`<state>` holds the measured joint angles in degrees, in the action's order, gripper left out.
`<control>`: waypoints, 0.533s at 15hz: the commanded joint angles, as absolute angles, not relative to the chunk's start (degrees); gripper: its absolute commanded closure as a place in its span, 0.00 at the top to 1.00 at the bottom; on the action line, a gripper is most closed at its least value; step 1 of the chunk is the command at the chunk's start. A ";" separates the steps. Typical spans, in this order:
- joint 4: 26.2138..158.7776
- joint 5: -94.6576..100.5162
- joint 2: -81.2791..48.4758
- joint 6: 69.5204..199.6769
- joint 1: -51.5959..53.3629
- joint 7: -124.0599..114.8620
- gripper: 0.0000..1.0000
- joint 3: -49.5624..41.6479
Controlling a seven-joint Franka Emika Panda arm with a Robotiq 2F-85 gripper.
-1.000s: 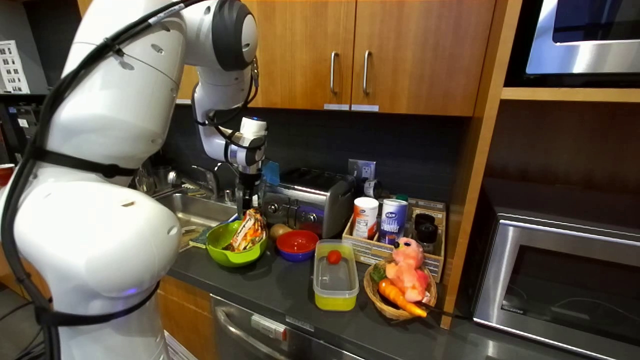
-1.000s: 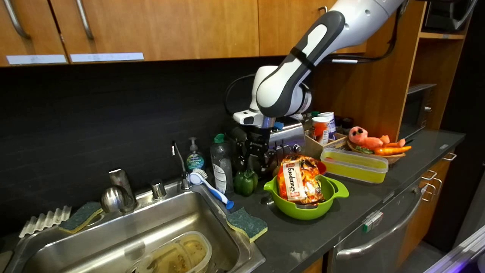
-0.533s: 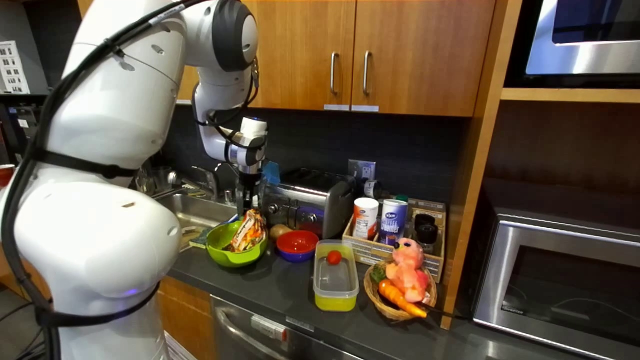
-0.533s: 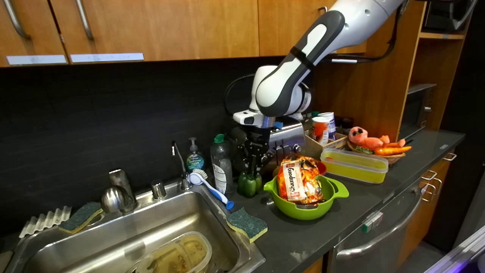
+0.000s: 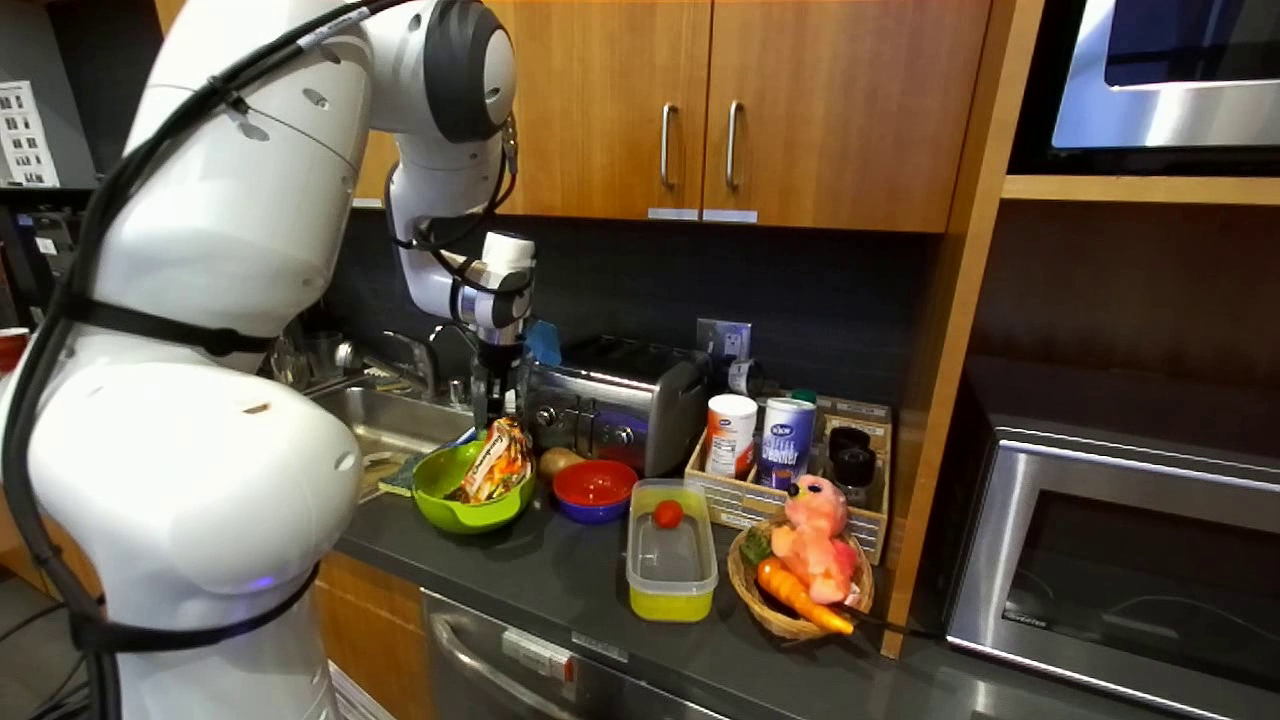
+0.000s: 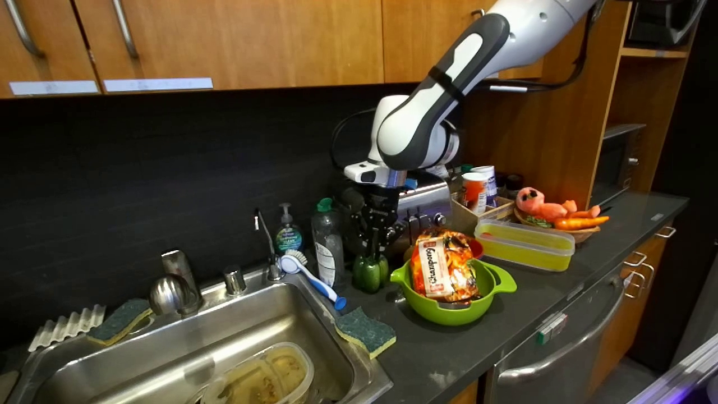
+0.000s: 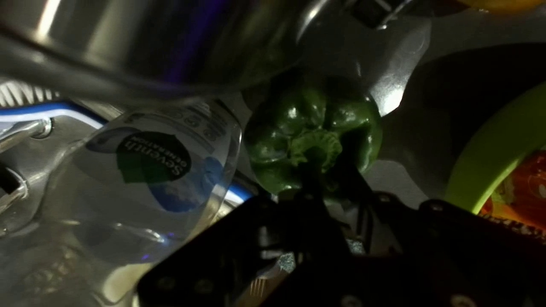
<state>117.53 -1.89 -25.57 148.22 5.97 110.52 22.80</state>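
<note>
Both jaws of the gripper [image 7: 329,170] pinch the green pepper [image 7: 309,115] by its top, mid-frame in the wrist view; that slim hold (glossy skin, too) could slip, or a sideways swing topple the bottle [image 7: 147,166] at frame left.

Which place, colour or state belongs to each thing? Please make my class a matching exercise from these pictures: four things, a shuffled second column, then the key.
Things
1. green pepper
2. printed packet
3. carrot
4. dish brush

Places, colours and states
A. sharing a wicker basket with a pink toy
B. blue and white
C. stem end at the claw
D. tilted inside a green bowl

Right pairs: 1-C; 2-D; 3-A; 4-B
</note>
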 commanded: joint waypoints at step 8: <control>115.51 -5.27 -24.98 150.36 5.99 111.97 0.05 25.43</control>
<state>115.77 -3.93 -25.56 149.43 6.00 110.77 24.73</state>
